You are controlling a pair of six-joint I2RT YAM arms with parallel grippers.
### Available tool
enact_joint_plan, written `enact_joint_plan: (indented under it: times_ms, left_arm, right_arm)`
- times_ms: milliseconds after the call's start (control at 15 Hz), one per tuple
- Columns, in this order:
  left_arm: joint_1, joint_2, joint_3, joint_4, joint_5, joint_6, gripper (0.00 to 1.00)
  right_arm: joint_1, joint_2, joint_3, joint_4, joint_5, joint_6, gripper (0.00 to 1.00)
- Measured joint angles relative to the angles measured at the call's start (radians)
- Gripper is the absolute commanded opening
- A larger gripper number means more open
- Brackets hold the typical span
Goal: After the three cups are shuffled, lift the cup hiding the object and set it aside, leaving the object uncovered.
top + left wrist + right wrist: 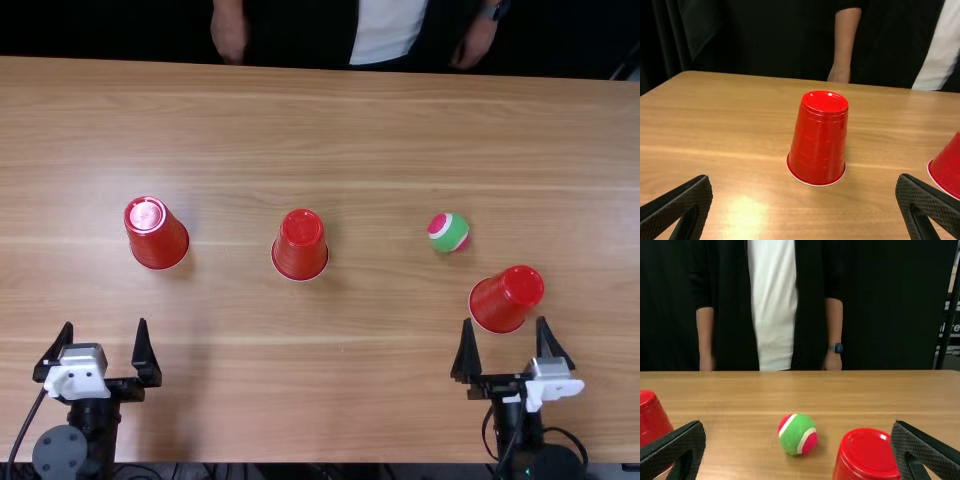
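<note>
Three red cups stand upside down on the table: the left cup, the middle cup and the right cup. A green, pink and white ball lies uncovered between the middle and right cups, a little farther back than the right cup. My left gripper is open near the front edge, in front of the left cup. Open as well, my right gripper sits just in front of the right cup, with the ball beyond it.
The wooden table runs wide behind the cups to its far edge. Bare wood lies between the two grippers along the front edge.
</note>
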Motion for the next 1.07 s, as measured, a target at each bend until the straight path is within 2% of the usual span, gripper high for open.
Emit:
enact_joint_plan:
  times_ms: [1067]
  left_arm:
    - [0.000,0.000,-0.008,0.020,0.008,0.000,1.00]
  right_arm:
    - [0.000,0.000,0.000,-0.001,-0.002,0.000,1.00]
